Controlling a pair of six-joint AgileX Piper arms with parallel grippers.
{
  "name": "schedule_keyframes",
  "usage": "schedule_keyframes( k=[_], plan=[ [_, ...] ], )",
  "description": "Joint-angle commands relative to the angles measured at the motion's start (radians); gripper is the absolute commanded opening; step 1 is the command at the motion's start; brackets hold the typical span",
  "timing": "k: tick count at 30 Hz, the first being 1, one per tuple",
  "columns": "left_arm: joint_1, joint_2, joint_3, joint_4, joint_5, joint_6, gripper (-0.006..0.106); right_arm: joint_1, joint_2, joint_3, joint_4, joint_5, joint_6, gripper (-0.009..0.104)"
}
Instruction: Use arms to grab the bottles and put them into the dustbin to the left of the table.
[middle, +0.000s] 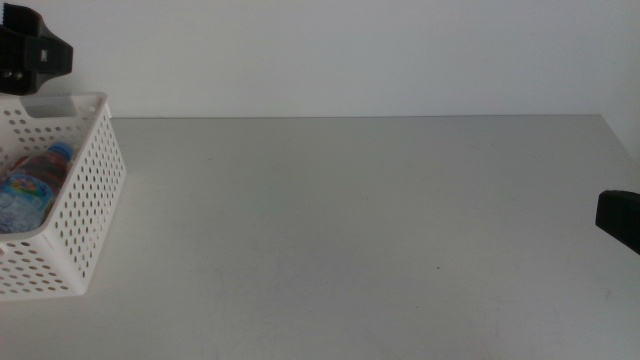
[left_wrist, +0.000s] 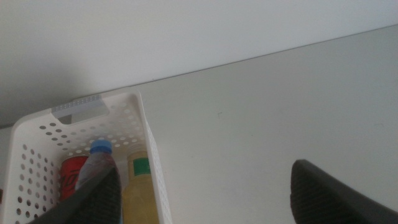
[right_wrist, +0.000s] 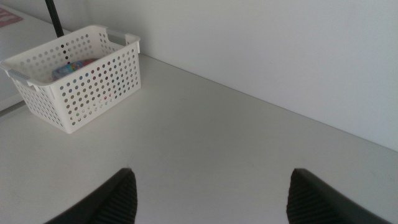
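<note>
all 3 bottles look binned: the water bottle (left_wrist: 98, 163) with its blue cap, the yellow tea bottle (left_wrist: 140, 186) and the red soda can (left_wrist: 73, 172) lie inside the white perforated dustbin (middle: 92, 190) at the table's left end. the left gripper (left_wrist: 205, 196) hangs above the bin's near wall, jaws spread wide and holding nothing; the right gripper (right_wrist: 208, 199) waits at the table's right side, jaws likewise apart and empty (only a black corner of it shows in the middle view). judging by this, the task seems at its last step, and the next move calls only for pulling the left arm clear. the table (middle: 360, 230) is plain light grey-white, with a bare pale wall behind.
</note>
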Motion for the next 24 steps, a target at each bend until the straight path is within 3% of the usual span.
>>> schedule_keyframes(
  k=[1, 7, 16, 24],
  plan=[
    [-0.005, -0.017, -0.024, -0.009, -0.065, -0.007, 0.094, -0.003, 0.001, -0.023, -0.028, -0.079, -0.015, 0.061],
    [-0.005, -0.017, -0.024, -0.009, -0.065, -0.007, 0.094, -0.115, 0.001, -0.023, -0.157, -0.079, -0.015, 0.061],
    [-0.005, -0.08, 0.017, -0.012, -0.078, -0.005, 0.094, -0.399, -0.066, 0.117, -0.128, -0.217, -0.015, 0.061],
    [-0.005, -0.333, 0.298, -0.012, -0.183, -0.005, 0.094, -0.456, -0.291, 0.363, -0.157, -0.321, -0.015, 0.061]
  ],
)
